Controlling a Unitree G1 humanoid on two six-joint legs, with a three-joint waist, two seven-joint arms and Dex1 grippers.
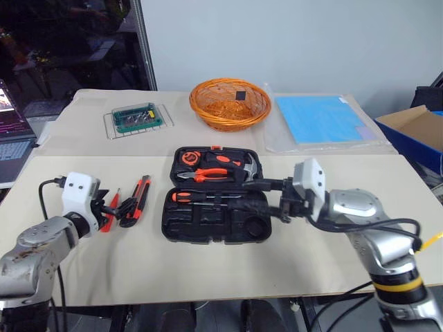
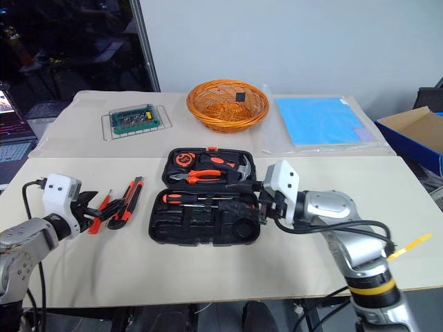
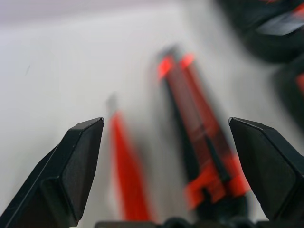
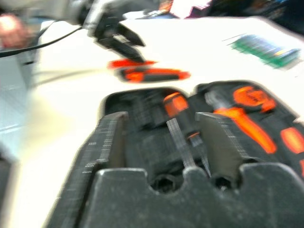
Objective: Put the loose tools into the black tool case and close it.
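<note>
Left eye view: the open case (image 1: pixel 214 223) is my landmark on the table (image 1: pixel 208 277). Nearest, my left gripper (image 1: pixel 114 207) sits left of the case, its fingers (image 3: pixel 71 171) spread wide and holding nothing, with the red screwdriver (image 1: pixel 111 211) and the knife (image 1: pixel 138 197) lying between them on the table. My right gripper (image 1: pixel 266 200) hangs over the case's right side, pointing left across it; the right wrist view shows its fingers (image 4: pixel 109 142) parted and empty, above a screwdriver (image 4: pixel 178 123) lying in the near tray. That orange-and-black screwdriver (image 1: pixel 201 197) rests along the tray's far edge. The far half of the case holds pliers (image 1: pixel 208 174), a hammer (image 1: pixel 242 166) and a tape (image 1: pixel 189 158). Beyond the case stand a bit set (image 1: pixel 140 117) at far left, a basket (image 1: pixel 230 104) straight behind, and a blue sheet (image 1: pixel 318 117) at far right.
</note>
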